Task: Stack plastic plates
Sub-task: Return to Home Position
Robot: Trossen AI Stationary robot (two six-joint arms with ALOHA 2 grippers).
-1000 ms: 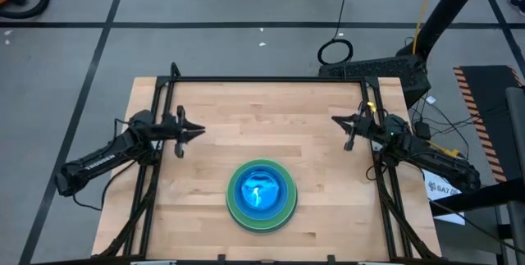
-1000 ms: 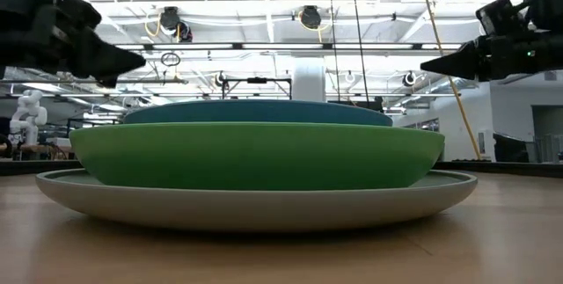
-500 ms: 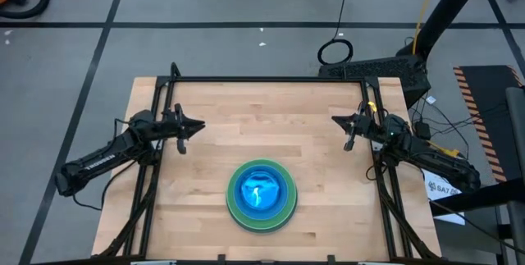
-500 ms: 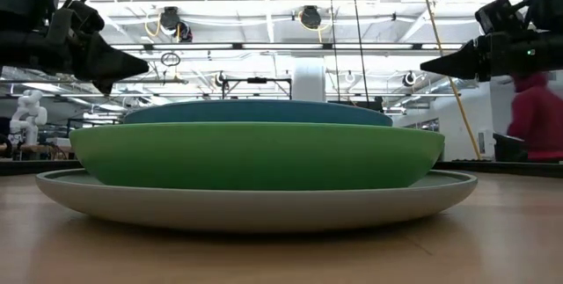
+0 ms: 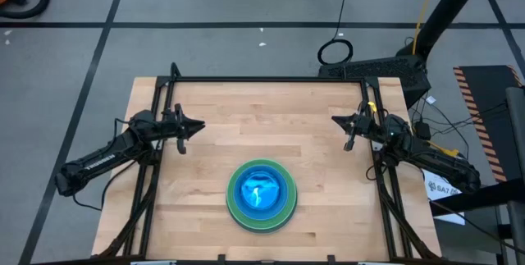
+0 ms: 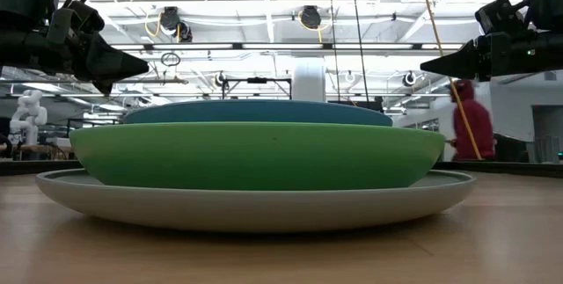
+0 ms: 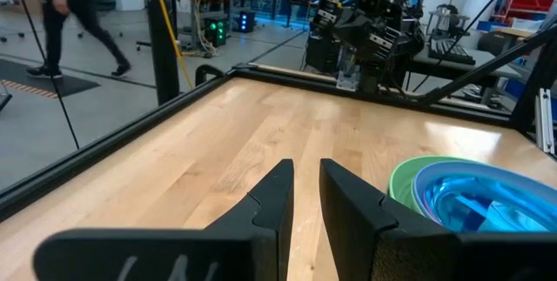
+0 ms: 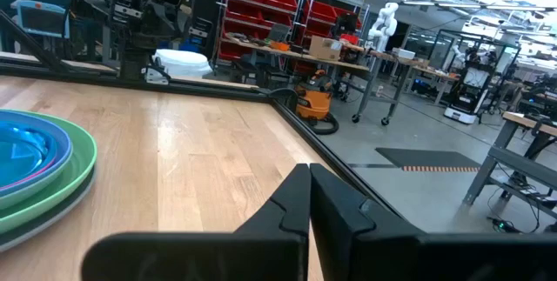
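Only the plate stack (image 5: 262, 195) blocks the bench (image 5: 262, 117), near middle. Far half and both sides are wide open.

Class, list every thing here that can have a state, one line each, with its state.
Left gripper, open by a narrow gap, empty.
Right gripper, shut, empty.
Plastic plates, nested in one stack, touched by neither gripper.
Grey plate, bottom of the stack, flat on the table.
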